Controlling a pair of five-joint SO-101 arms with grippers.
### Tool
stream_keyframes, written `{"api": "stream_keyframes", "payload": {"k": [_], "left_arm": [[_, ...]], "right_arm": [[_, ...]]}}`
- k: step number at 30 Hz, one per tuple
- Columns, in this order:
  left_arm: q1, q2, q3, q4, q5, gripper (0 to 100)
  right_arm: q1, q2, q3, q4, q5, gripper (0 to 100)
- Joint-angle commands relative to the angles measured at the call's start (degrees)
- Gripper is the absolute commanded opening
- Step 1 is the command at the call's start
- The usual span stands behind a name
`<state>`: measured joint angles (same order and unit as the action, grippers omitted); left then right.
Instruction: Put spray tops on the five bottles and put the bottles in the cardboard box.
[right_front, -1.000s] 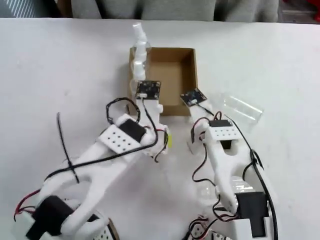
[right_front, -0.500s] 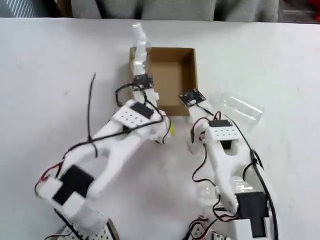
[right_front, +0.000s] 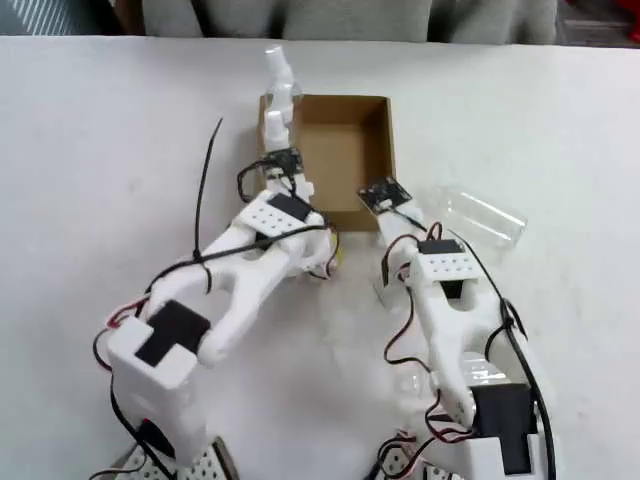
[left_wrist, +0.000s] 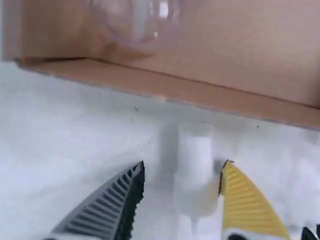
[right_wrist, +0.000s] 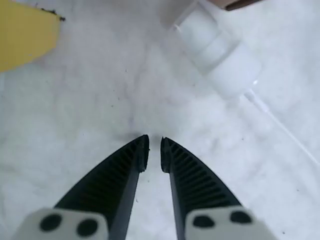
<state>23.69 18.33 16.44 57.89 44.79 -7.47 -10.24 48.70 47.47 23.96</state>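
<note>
The white counter (right_front: 100, 120) carries the cardboard box (right_front: 350, 140) at upper centre of the high view, with a clear bottle (right_front: 485, 218) lying to its right. The left gripper (left_wrist: 182, 164) is spread wide around a spray top (left_wrist: 194, 150) on the counter beside the box wall. The right gripper (right_wrist: 153, 150) is almost closed and holds nothing.

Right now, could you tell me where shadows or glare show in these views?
High view: even light, only faint shadows on the table; the clear bottle near the cardboard box catches pale glints. Left wrist view: a bright glint on the bottle at the box; a soft shadow beside the spray top. Right wrist view: a small dark shadow just ahead of the right gripper.
</note>
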Motion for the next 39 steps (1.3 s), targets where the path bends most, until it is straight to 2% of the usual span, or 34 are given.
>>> {"api": "stream_keyframes", "payload": {"k": [1, 8, 11, 13, 16, 19, 22, 29, 33, 39], "left_arm": [[-0.57, 0.04, -2.73, -0.26, 0.44, 25], [-0.48, 1.89, -2.73, -3.16, 0.26, 25], [-0.13, 2.07, -2.73, -2.9, -2.02, 24], [0.48, 2.07, -2.73, -2.73, -3.08, 19], [1.1, 1.98, -2.73, -2.73, -6.42, 2], [1.1, 1.98, -2.64, -1.49, -8.35, 6], [1.1, 1.89, -2.81, 0.26, -8.62, 2], [0.48, -0.04, -2.46, 2.73, -9.32, 2], [0.4, -7.69, 0.97, 7.03, -16.26, 2], [-4.44, -17.01, 12.92, -2.02, -20.75, 2]], "right_arm": [[0.4, -1.63, -0.26, -0.75, 0.35, 3.1], [0.48, -1.63, -0.26, -0.75, 0.35, 3.1], [0.57, -1.63, -0.26, -0.75, 0.26, 3.1], [0.57, -1.63, -0.26, -0.75, 0.18, 3.1], [0.57, -1.63, -0.26, -0.75, 0.18, 3.1], [0.57, -1.63, -0.26, -0.75, 0.18, 3.1], [0.66, -1.71, -0.26, -0.57, 0.35, 3.1], [2.59, -2.07, -0.53, -0.66, 0.35, 3.1], [4.79, -2.33, -2.29, 0.75, 0.35, 3.1], [9.98, -2.24, -12.13, 11.82, 1.93, 3.4]]}}
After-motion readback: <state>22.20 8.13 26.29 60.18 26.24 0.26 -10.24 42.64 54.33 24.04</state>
